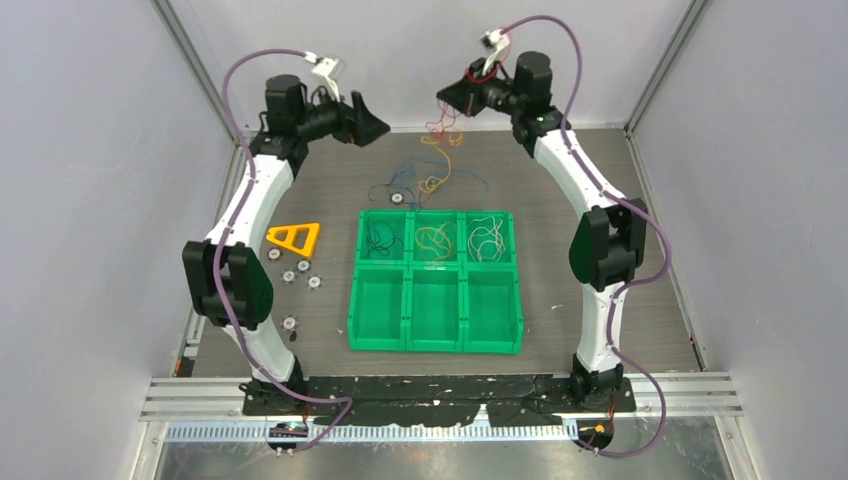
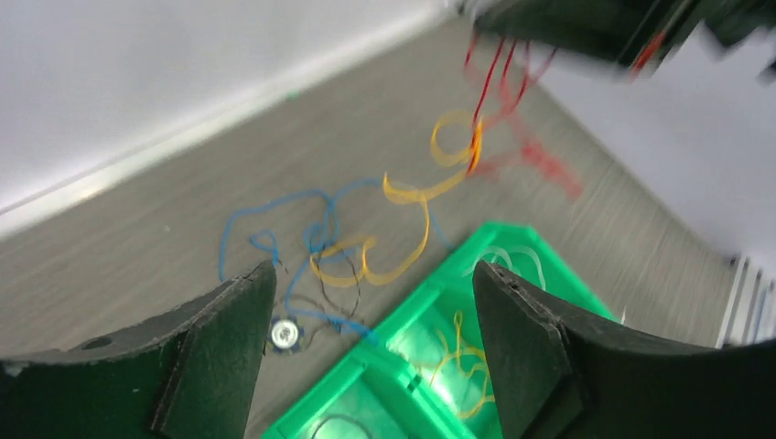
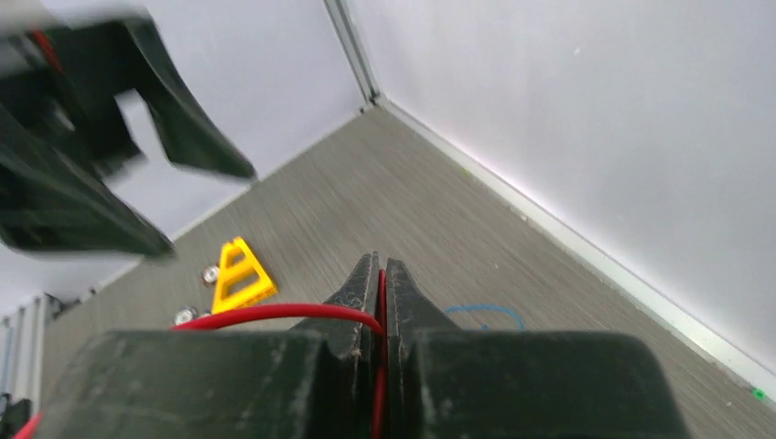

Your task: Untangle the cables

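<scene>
Black fingers of our left gripper (image 2: 372,274) stand wide apart, empty, raised over the far left of the table (image 1: 330,170); right of it we see the blue cable (image 1: 400,182) lying behind the green tray (image 1: 436,346), tangled with the orange cable (image 1: 437,168), which rises to meet the red cable (image 1: 437,127); black, orange and white cables lie in the tray's back compartments; red hangs from our right gripper (image 3: 382,267), fingers pinched together on it.
</scene>
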